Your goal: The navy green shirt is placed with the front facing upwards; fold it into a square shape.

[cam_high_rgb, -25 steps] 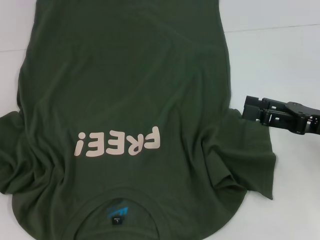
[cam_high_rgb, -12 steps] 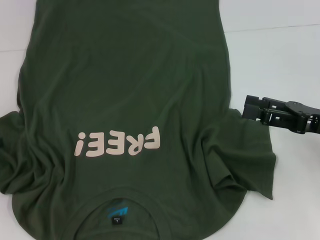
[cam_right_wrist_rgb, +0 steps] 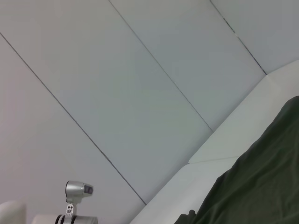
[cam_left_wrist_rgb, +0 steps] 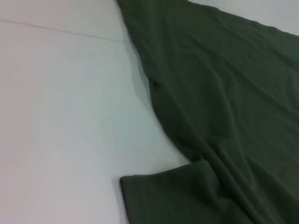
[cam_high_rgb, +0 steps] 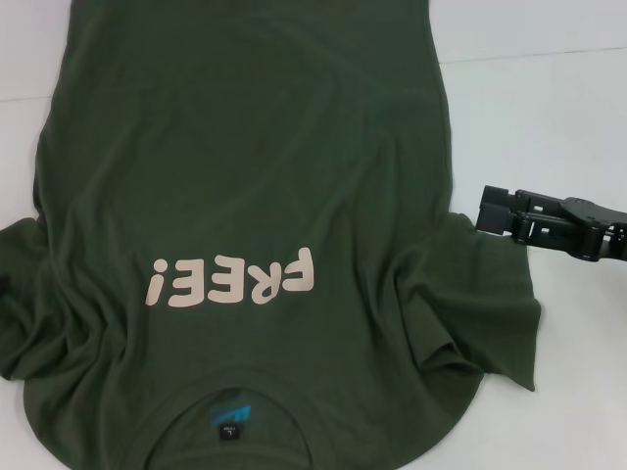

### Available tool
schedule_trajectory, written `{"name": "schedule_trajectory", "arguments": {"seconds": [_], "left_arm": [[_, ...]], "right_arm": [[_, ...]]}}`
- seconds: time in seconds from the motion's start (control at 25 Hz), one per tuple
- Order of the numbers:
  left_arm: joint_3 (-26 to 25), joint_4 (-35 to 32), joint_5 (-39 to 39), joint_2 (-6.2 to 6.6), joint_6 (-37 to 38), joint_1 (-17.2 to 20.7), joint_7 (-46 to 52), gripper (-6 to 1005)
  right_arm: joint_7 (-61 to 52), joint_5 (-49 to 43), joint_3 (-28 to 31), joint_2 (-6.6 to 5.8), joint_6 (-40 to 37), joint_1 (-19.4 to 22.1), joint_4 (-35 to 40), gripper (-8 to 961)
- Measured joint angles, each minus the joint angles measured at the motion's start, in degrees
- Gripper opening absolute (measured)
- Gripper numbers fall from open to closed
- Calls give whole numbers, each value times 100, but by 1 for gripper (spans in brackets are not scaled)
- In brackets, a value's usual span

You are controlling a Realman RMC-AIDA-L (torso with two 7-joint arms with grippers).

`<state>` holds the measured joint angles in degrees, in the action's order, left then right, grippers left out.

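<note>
Head view: navy green shirt (cam_high_rgb: 245,176) lengthwise, collar nearest.

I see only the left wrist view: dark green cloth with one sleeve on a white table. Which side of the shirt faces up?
Observer: The front. In the head view, the dark olive-green cotton T-shirt shows pale block letters "FREE!".
Operator: Where is the collar?
Observer: At the edge nearest the robot, and a small blue neck label shows inside it.
Operator: And the right gripper?
Observer: The right gripper is raised over the far edge of the sleeve on the robot's right, coming in from the side.
</note>
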<state>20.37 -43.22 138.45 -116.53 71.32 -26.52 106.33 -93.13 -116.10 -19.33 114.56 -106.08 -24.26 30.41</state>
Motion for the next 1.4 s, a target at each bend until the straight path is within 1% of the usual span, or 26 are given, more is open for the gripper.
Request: {"name": "schedule_trajectory", "arguments": {"seconds": [0.56, 0.84, 1.24, 1.4], "left_arm": [[-9, -28, 109, 6, -19, 9, 2, 859], [-26, -42, 155, 23, 238, -38, 2, 860], [-3, -46, 150, 23, 259, -58, -1, 860], [-32, -46, 116, 25, 401, -72, -17, 860]], "right_arm": [[-3, 0, 17, -4, 7, 1, 0, 943], [-3, -1, 18, 6, 10, 0, 0, 943], [-3, 0, 17, -1, 9, 0, 0, 942], [-3, 0, 18, -4, 9, 0, 0, 942]]}}
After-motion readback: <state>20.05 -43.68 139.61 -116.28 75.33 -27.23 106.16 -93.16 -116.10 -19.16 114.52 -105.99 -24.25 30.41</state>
